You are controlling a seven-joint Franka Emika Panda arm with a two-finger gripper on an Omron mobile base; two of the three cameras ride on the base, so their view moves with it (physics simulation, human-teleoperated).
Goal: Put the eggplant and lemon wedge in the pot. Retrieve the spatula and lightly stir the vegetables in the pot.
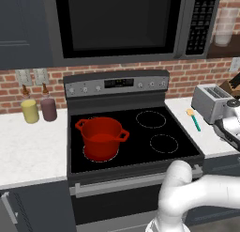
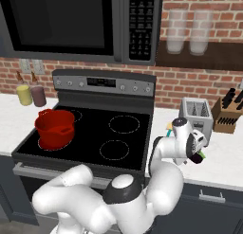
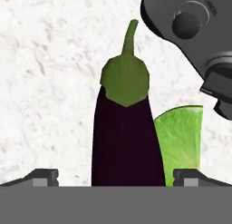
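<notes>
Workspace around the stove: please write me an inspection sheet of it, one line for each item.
Surface: white speckled counter, black stovetop.
Job's things: eggplant and green wedge on the counter; red pot on front-left burner; spatula beside the toaster.
Clutter: toaster, two bottles, knife block.
Grippers: gripper open, astride the eggplant.
Cables: nothing seen.
Surroundings: microwave, brick wall.
</notes>
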